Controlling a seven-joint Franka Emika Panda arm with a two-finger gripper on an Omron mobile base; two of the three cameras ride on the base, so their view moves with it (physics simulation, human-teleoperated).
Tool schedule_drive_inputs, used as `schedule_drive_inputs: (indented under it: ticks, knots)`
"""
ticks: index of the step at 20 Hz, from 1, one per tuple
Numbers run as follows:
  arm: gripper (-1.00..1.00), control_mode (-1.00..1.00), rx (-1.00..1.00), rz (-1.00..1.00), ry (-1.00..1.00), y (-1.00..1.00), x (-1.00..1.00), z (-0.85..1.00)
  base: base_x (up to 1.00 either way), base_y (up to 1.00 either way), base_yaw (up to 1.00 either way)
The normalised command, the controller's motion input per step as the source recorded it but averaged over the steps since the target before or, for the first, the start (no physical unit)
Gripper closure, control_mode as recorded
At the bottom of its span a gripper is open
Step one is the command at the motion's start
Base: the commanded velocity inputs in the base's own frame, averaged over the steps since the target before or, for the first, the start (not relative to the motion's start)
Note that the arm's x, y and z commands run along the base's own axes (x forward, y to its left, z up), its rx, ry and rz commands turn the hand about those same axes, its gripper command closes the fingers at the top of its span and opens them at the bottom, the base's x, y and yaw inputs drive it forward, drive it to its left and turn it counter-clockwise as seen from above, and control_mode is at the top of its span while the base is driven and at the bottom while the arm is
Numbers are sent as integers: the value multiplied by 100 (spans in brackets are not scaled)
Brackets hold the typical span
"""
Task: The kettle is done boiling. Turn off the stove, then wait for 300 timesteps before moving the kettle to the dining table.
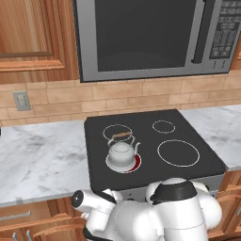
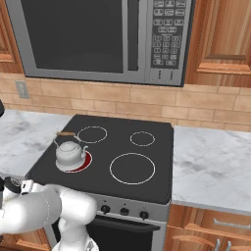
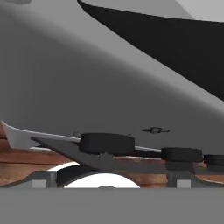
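The small squat silvery-white kettle [image 1: 121,153] with its brown wooden handle bar sits on the glowing red front-left burner [image 1: 135,164] of the glossy black glass stove [image 2: 147,169]. Jaws spread wide, gripping nothing, the gripper [image 3: 107,186] noses up to a round black knob [image 3: 107,142] on the smooth steel front panel [image 3: 87,87]

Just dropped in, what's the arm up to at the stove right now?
The kettle sits on the front left burner of the stove, which glows red, so the heat looks on. The arm is reaching low at the stove's front panel; the hand view looks close at a black knob. The gripper is open, holding nothing.
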Motion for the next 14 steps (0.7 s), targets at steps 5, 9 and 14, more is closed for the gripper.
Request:
schedule_drive_inputs:
  ticks: [5,9,14]
  knots:
    - [-100,-100,-3,-2,0,0,12,-12,0,0,0]
    - [-100,-100,-3,-1,0,0,16,-17,0,0,0]
    - [-100,-100,-3,-1,0,1,17,-19,0,0,0]
